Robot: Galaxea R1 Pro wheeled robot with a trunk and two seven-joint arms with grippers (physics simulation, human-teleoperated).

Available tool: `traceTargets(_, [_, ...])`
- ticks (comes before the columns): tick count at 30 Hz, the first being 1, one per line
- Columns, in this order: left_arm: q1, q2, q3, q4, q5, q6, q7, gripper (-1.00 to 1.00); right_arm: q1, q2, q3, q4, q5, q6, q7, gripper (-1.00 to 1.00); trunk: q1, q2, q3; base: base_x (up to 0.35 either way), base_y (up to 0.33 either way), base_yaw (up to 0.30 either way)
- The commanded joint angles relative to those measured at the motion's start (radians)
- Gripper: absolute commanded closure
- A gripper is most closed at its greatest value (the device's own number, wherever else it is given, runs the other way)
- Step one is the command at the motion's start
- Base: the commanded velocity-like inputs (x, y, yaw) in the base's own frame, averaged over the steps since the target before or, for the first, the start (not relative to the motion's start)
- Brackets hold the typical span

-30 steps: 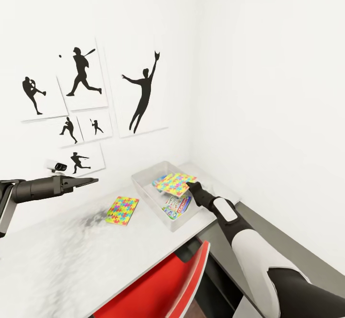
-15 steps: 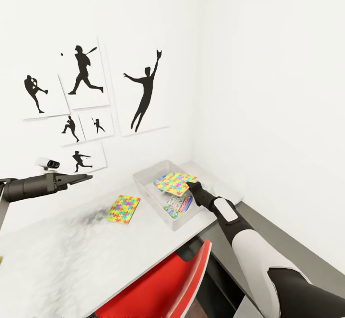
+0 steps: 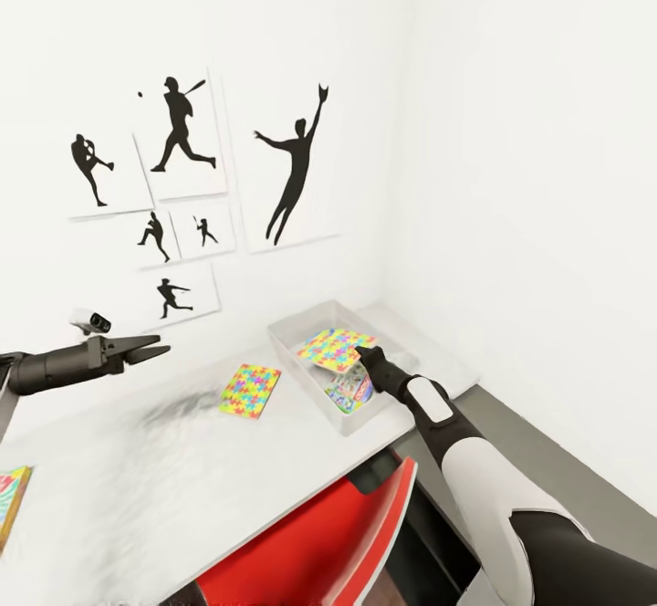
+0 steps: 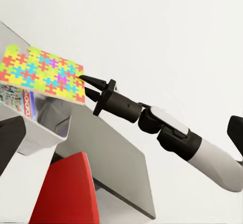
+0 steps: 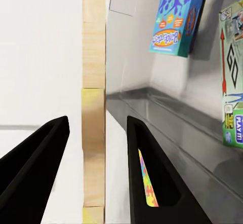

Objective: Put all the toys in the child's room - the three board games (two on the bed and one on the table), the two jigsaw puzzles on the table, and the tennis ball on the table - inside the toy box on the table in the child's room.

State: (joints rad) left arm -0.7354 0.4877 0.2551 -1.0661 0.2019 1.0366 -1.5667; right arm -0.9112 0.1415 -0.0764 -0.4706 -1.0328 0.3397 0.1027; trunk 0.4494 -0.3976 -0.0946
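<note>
Right now one jigsaw puzzle (image 3: 336,349) is held flat over the toy box (image 3: 301,339), pinched at its near-right edge by the right gripper (image 3: 363,354); the left wrist view shows the black fingers (image 4: 90,85) closed on the tile's corner above the bin's rim. Inside the toy box, under the tile, lie board games: a green-and-white one (image 3: 347,391) in the head view, and a smaller mostly blue one (image 5: 178,17) in the right wrist view. The second jigsaw puzzle (image 3: 250,390) lies flat on the table (image 3: 164,478), just left of the toy box and apart from it. Another colourful board game (image 3: 11,501) lies at the table's far left edge, cut off by the frame. The left gripper (image 3: 151,349) hangs above the left part of the table, its jaws wide open and holding nothing. A red chair (image 3: 319,542) stands at the table's near side. Black silhouette sports pictures (image 3: 297,163) hang on the white wall beyond the table
</note>
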Motion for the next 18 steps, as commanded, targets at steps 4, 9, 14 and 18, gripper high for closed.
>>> traceTargets(4, [-0.003,0.012,0.0,0.021,-0.002,0.011,-0.004,-1.0,-0.001,0.001,-0.008,0.001,-0.003,0.007,0.002,1.0,0.001,-0.002,-0.008,0.0,0.0,0.15])
traceTargets(9, [-0.004,0.033,0.0,0.034,-0.001,0.011,-0.004,-1.0,0.0,0.001,-0.008,0.001,-0.003,0.007,0.002,1.0,0.001,-0.002,-0.015,0.0,0.0,0.152])
traceTargets(14, [-0.004,0.036,0.0,0.035,-0.002,0.011,-0.004,-1.0,-0.001,0.001,-0.009,-0.002,-0.003,0.007,0.002,1.0,0.001,-0.002,-0.022,0.0,0.0,0.152])
traceTargets(18, [-0.004,0.036,-0.002,0.035,-0.002,0.011,-0.004,-1.0,-0.002,0.001,-0.012,-0.008,-0.003,0.007,0.001,1.0,0.001,-0.002,-0.028,0.0,0.0,0.156])
